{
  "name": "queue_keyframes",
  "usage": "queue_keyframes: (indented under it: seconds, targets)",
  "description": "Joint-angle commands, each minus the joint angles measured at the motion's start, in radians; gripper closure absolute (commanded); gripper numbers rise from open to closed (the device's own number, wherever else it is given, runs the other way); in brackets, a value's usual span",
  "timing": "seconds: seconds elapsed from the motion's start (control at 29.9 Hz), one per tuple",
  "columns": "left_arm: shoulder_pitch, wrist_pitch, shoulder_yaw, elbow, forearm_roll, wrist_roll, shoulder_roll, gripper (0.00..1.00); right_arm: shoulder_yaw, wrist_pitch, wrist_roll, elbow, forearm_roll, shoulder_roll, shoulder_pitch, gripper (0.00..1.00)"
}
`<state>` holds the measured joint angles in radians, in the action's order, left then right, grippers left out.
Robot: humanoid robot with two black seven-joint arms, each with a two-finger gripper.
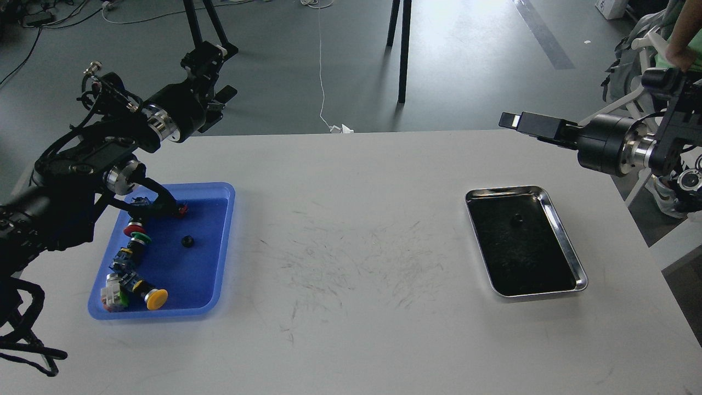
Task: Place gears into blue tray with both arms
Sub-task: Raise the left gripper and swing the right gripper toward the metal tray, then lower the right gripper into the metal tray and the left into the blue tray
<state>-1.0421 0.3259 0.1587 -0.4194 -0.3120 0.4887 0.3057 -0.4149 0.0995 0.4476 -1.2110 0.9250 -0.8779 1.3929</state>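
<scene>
The blue tray (211,274) lies on the table's left side. One small black gear (187,241) rests in its middle, beside a row of colourful push-button switches (131,258). A second gear (516,220) sits on the dark floor of the steel tray (565,241) at the right. My left gripper (211,57) is raised beyond the table's far edge, above and behind the blue tray. My right gripper (526,125) points left over the far right of the table, above the steel tray's far end. On the right gripper, the fingers cannot be told apart.
A scuffed white table (351,263) spans the view between the two trays. Black stand legs (403,49) rise from the grey floor behind the table. A person (683,38) stands at the far right.
</scene>
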Motion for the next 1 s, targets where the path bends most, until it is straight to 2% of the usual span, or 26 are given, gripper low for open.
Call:
queue_keyframes:
  seconds: [0.0, 0.13, 0.3, 0.5, 0.97]
  targets:
    - [0.004, -0.04, 0.009, 0.046, 0.013, 0.0, -0.02, 0.02, 0.001, 0.032, 0.005, 0.004, 0.127, -0.004, 0.003, 0.04]
    - [0.004, -0.065, 0.013, 0.06, 0.017, 0.0, -0.049, 0.01, -0.002, 0.042, 0.009, 0.004, 0.262, -0.001, 0.006, 0.04]
    - [0.004, -0.048, 0.019, 0.082, 0.056, 0.0, -0.056, 0.02, -0.053, 0.042, 0.01, 0.069, 0.376, 0.01, -0.012, 0.04]
    - [0.005, -0.045, 0.018, 0.111, 0.062, 0.0, -0.063, 0.02, -0.078, 0.04, 0.013, 0.218, 0.374, 0.027, -0.049, 0.04]
    - [0.005, -0.044, 0.028, 0.117, 0.067, 0.0, -0.06, 0.01, -0.065, -0.021, 0.013, 0.366, 0.373, 0.141, -0.201, 0.05]
